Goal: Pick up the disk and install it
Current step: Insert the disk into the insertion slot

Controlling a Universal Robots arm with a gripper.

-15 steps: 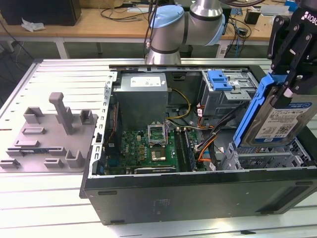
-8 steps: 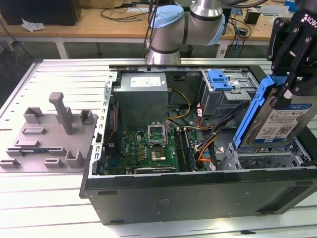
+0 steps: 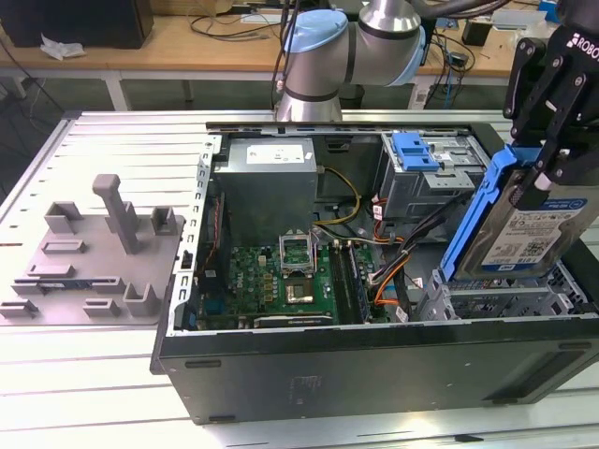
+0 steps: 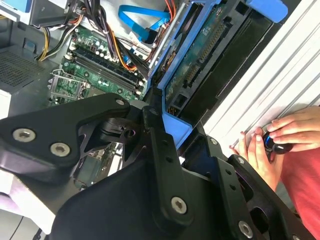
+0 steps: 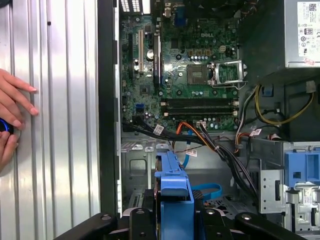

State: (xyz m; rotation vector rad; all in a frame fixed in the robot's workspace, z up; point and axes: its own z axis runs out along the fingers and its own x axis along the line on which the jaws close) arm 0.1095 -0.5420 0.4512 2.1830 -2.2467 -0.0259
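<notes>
Disk (image 3: 541,234) hangs tilted on edge in my gripper (image 3: 550,178), fingers clamped on its blue frame, over the open computer case (image 3: 374,360) at the exterior view's right. I see the motherboard (image 5: 190,75) inside the case and a person's hand (image 5: 12,102) resting on the ribbed table (image 5: 65,150) beside it.
</notes>
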